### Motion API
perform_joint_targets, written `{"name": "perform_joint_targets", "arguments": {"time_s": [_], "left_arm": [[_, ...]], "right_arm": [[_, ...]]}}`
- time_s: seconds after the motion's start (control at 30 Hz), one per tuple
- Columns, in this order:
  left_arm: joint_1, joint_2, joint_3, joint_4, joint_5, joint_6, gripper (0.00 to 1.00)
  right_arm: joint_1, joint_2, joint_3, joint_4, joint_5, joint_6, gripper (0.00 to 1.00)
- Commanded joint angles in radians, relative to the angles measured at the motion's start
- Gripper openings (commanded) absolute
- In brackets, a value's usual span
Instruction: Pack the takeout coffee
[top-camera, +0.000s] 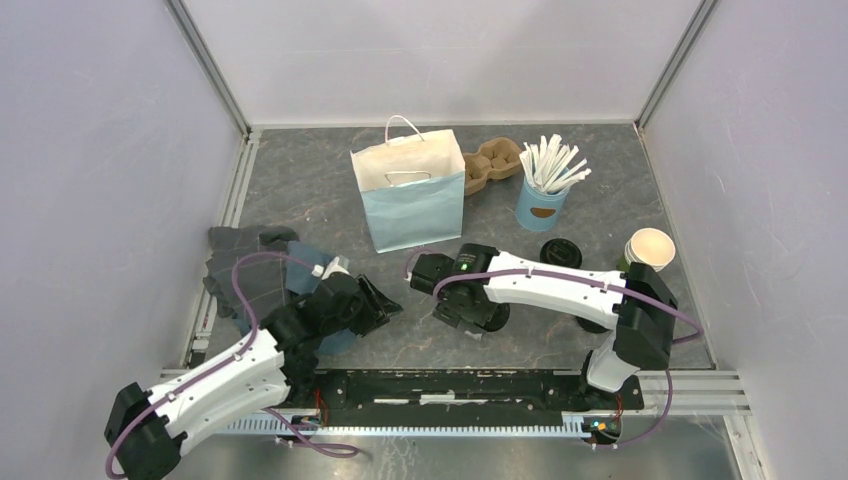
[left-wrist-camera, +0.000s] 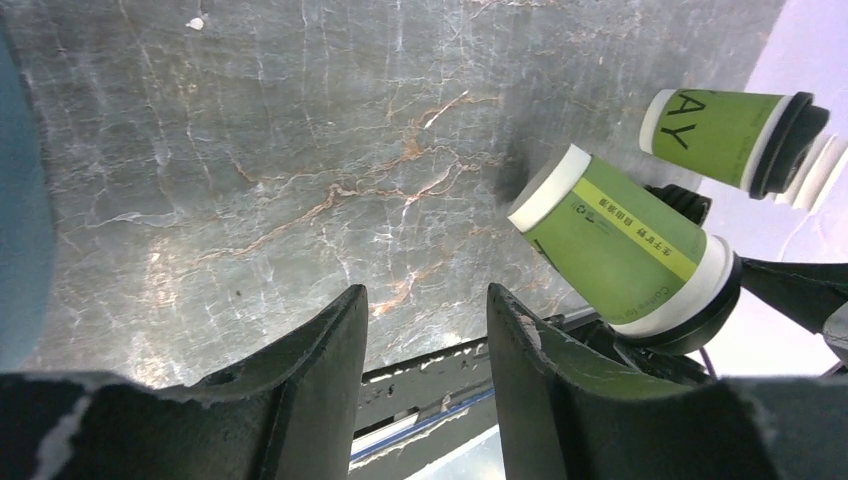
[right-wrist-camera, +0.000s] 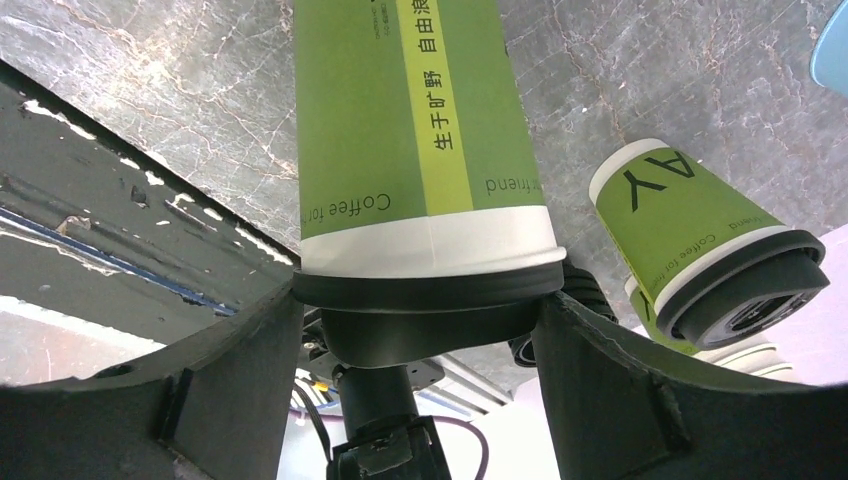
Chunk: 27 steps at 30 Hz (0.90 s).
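Green takeout coffee (right-wrist-camera: 400, 150) clamped in my right pincer (right-wrist-camera: 420, 312).
Both jaws press the black lid at its rim (the cup fills the upper middle of the right wrist frame). My left pincer (left-wrist-camera: 425, 295) stands partly apart, holding nothing, over the marble table (left-wrist-camera: 250, 150). From above, my arm hides the cup, and I cannot tell whether its base touches the table. A second lidded cup (right-wrist-camera: 700, 240) stands at the right of the wrist frame. The blue bag (top-camera: 412, 205) sits upper centre in the top view, apart.

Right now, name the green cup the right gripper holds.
The striped cup, clamped at its black lid; the AY cup stands free beside it.
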Motion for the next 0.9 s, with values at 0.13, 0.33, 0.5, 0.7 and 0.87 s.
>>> {"name": "perform_joint_targets", "arguments": {"time_s": [0.13, 0.33, 0.5, 0.7, 0.87], "left_arm": [[0.020, 0.102, 0.135, -0.042, -0.023, 0.177, 0.56], [0.090, 0.235, 0.139, 0.089, 0.149, 0.234, 0.59], [0.210, 0.296, 0.004, 0.419, 0.376, 0.043, 0.56], [0.207, 0.425, -0.001, 0.624, 0.408, -0.090, 0.42], [0.162, 0.525, 0.021, 0.716, 0.368, -0.185, 0.34]], "right_arm": [[-0.013, 0.040, 0.088, -0.013, -0.011, 0.016, 0.84], [-0.031, 0.084, 0.175, -0.011, 0.026, -0.019, 0.84], [-0.038, 0.104, 0.210, -0.011, 0.037, -0.077, 0.84], [-0.040, 0.091, 0.179, -0.008, 0.016, -0.072, 0.84], [-0.039, 0.087, 0.185, 0.000, 0.013, -0.078, 0.84]]}}
